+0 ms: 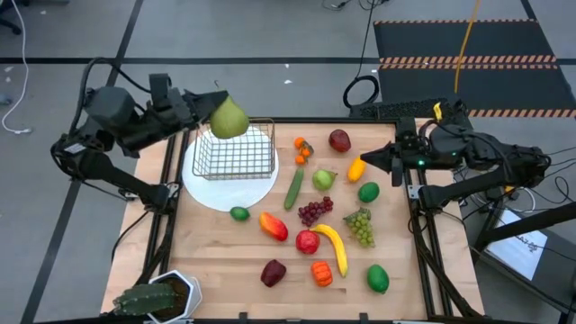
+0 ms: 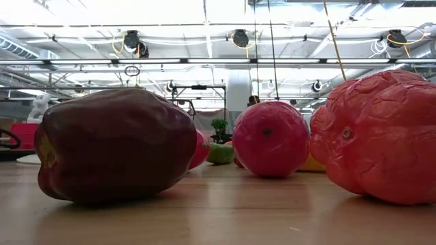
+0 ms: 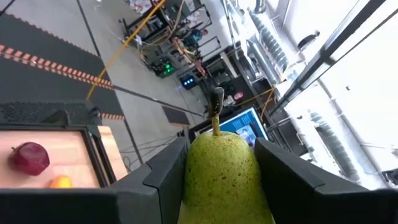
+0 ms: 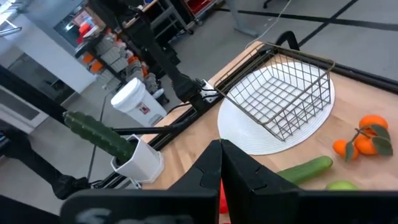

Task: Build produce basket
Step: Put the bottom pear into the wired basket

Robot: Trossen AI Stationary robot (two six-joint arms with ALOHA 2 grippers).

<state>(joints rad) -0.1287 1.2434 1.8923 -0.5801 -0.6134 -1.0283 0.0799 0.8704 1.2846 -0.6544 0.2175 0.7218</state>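
The left gripper (image 1: 214,112), jaws clenched on the pear (image 1: 229,119), hangs over the basket (image 1: 236,151) in the upper left of the high frame. A tilted release could bounce the pear off the wire rim onto the plate (image 1: 209,189). The high and right wrist views show the basket empty; the right gripper (image 1: 367,159), jaws closed on nothing, waits at the desk's right edge.

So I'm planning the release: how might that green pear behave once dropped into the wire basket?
The speckled green pear, clamped in the left claw, looks rounded and bottom-heavy, so it would probably roll. The empty, thin dark wire basket seems light, so it might shift on the round white plate.
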